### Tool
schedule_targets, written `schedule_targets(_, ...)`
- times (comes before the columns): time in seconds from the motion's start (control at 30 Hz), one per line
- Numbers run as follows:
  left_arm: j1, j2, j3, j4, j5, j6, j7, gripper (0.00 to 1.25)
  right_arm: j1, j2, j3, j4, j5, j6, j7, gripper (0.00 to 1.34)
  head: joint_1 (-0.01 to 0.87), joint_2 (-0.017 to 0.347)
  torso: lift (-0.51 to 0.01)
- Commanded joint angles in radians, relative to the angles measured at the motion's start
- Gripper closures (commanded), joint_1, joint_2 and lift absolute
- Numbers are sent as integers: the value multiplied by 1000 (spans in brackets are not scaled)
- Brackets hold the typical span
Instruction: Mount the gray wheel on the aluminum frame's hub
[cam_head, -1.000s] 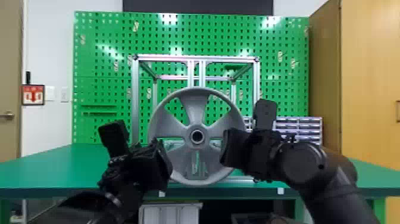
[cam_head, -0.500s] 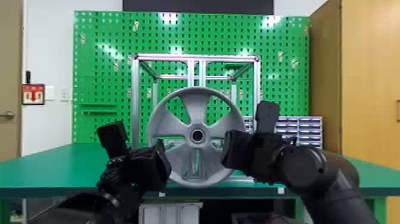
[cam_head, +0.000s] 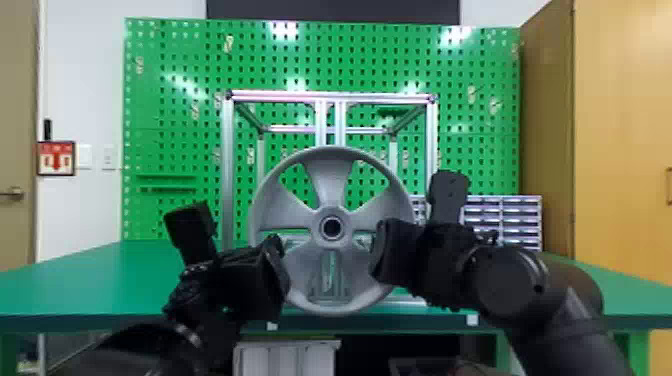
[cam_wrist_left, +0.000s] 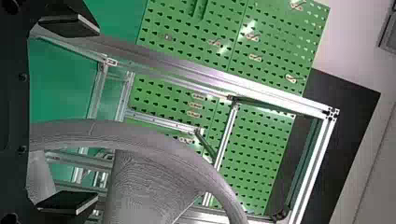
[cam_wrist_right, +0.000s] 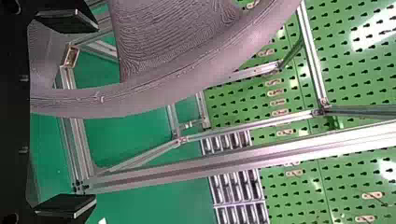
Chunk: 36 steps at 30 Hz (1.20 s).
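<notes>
"What's on the far left?"

"A red and white sign on the wall, then the green pegboard behind the green table."

"And the left gripper?"

"At the wheel's lower left edge. Its fingers stand wide apart, with the rim running between them, not clamped on it."

"Where's the gray wheel itself?"

"Upright between the two grippers, face toward the head camera, in front of the aluminum frame. I can't tell whether it sits on the hub."

"The right gripper?"

"At the wheel's right edge, a little below its middle. Those fingers are wide apart too, and the rim passes between them, unpinched."

"Anything farther right?"

"Small drawers behind the right arm, then a wooden cabinet."
</notes>
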Motion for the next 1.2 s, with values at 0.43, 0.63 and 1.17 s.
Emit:
schedule_targets(0.43, 44, 25, 18, -74, -5, 8, -2, 51, 68, 1, -9, -132, -9, -16, 5, 21, -5, 6, -499)
schedule_targets(0.63, 95, 44, 36, -151, -17, 23, -2, 64, 130, -5, -20, -214, -17, -12, 5, 21, -5, 6, -499)
schedule_targets(1.17, 293, 110, 84, -376, -86, 83, 0, 82, 355, -52, -21, -460, 12, -16, 5, 21, -5, 6, -499)
